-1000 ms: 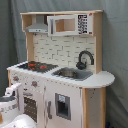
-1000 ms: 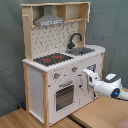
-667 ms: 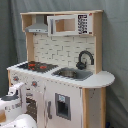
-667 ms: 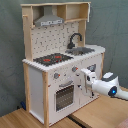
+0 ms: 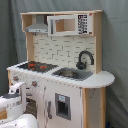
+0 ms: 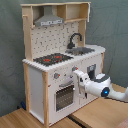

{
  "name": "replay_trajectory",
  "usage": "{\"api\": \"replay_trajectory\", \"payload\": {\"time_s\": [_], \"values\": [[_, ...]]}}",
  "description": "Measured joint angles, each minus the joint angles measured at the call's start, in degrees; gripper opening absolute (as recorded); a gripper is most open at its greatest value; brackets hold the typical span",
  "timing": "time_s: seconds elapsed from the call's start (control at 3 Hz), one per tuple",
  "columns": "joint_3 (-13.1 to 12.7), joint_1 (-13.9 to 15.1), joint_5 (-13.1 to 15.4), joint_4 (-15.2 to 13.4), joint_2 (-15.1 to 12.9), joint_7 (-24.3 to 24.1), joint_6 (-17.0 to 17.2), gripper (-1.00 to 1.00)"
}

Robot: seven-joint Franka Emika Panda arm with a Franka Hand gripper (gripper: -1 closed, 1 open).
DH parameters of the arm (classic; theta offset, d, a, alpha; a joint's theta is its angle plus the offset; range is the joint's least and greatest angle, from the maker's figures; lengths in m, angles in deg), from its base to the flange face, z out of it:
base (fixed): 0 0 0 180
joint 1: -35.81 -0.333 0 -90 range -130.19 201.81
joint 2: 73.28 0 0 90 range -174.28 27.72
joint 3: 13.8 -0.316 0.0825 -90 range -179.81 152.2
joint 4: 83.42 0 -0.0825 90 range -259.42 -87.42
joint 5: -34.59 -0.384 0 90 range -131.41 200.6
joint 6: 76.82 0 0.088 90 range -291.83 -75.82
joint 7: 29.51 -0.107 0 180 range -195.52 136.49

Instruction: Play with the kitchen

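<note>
The end effector (image 6: 78, 76) reaches in from the second exterior view's right, its white tip up against the front of the kitchen (image 6: 37, 80), just below the knob row and at the upper edge of the oven door (image 6: 64, 96). Whether it touches the panel or a handle there cannot be told, but it is open. Behind it the white arm (image 6: 100, 87) runs back toward the second exterior view's lower right, with a small blue light on its housing.

In the first exterior view the arm (image 5: 15, 100) shows only as a white bulk at the lower left, in front of the kitchen's (image 5: 70, 95) lower cabinet; the tip itself cannot be made out.

The kitchen stands upright on a wooden tabletop (image 6: 95, 117) before a grey curtain (image 6: 110, 25). The second exterior view shows the oven door with its window, the knobs (image 6: 56, 76) and the plain white side panel. The first exterior view shows things the other does not: the white microwave (image 5: 70, 24) on the upper shelf, a white tile-pattern back wall (image 5: 57, 49) and the rounded end of the counter. Both exterior views show the black and red hob (image 5: 34, 65), the grey hood (image 6: 49, 20), the black tap (image 5: 85, 59) and the sink (image 6: 82, 50).
</note>
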Motion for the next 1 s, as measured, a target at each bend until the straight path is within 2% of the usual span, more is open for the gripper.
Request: {"api": "replay_trajectory", "payload": {"time_s": [0.33, 0.67, 1.0], "values": [[-1.45, 2.50, 0.00, 2.16, 0.00, -2.14, 0.14, 1.00], [-1.44, 2.50, 0.00, 2.16, 0.00, -2.14, 0.15, -1.00], [-0.94, -0.77, 0.01, 1.78, -0.31, -1.27, 5.68, -1.00]]}}
